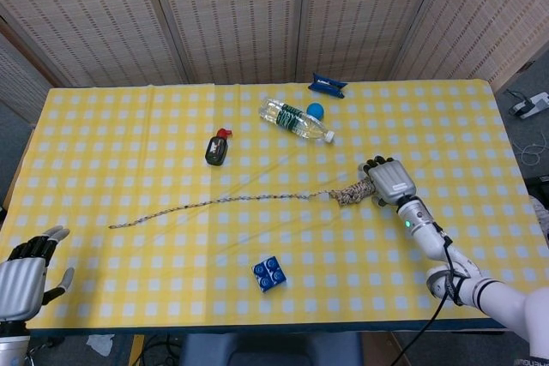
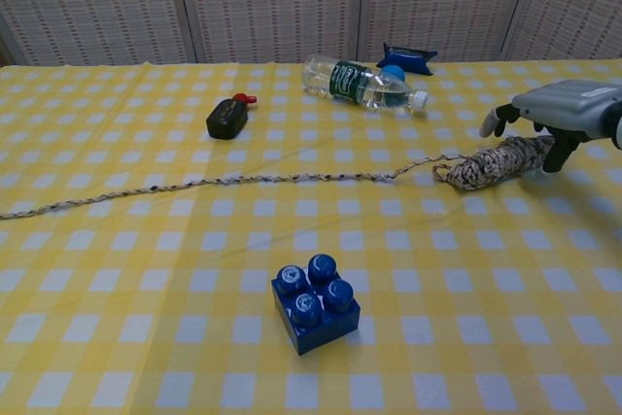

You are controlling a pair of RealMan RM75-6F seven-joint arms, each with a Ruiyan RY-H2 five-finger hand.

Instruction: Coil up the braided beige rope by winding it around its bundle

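The right hand (image 2: 549,114) hung palm-down over the far end of the rope's bundle (image 2: 494,163), fingers spread around it and gripping nothing; the left hand (image 1: 24,273) waited open at the table's near corner. The loose tail of the rope (image 1: 214,202) lay stretched leftward across the checked cloth (image 1: 129,139). A grab at that end only might have dragged the bundle or loosened its turns. The bottle (image 2: 360,83) carried a green label, its writing too small to read.
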